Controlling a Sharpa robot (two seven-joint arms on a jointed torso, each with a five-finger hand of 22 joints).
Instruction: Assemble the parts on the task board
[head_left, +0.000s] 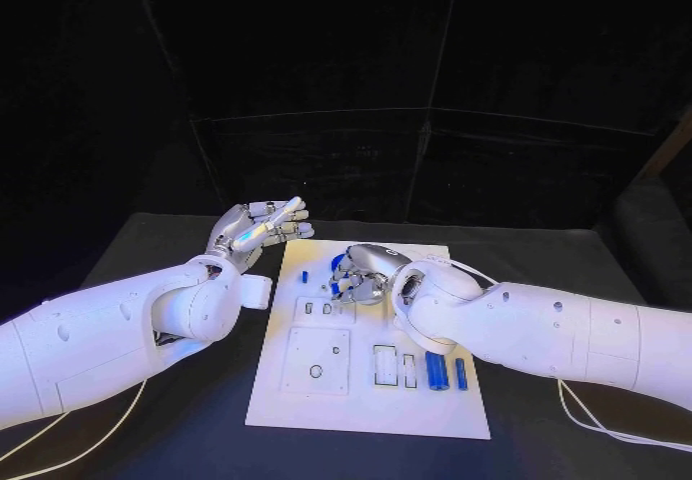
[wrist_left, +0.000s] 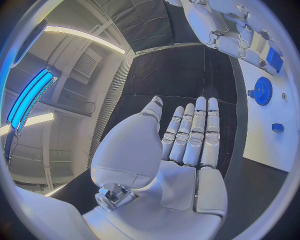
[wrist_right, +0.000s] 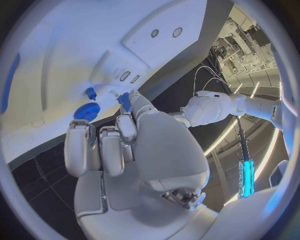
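In the head view the right hand (head_left: 364, 275) is hanging low over the upper middle of the task board (head_left: 368, 400), covering most of the blue gear (head_left: 339, 264), so contact between them is hard to judge; two blue bars (head_left: 447, 371) are lying in the board's lower right, and the left hand (head_left: 260, 229) is standing raised off the board's left edge above the desk (head_left: 159, 240), fingers apart and holding nothing. In the left wrist view that left hand (wrist_left: 187, 137) is showing flat and empty, with the gear (wrist_left: 262, 90) and a small blue peg (wrist_left: 278, 127) on the board (wrist_left: 265, 145) well apart from it. In the right wrist view the right hand (wrist_right: 119, 145) is pinching a small blue part (wrist_right: 124, 100) at its fingertips, just beside a row of slots (wrist_right: 129, 77), with the gear (wrist_right: 87, 111) and peg (wrist_right: 91, 93) near. The risk, as I judge it, is the part tilting and jamming or slipping from so slight a pinch; its seat is being hidden by the fingers.
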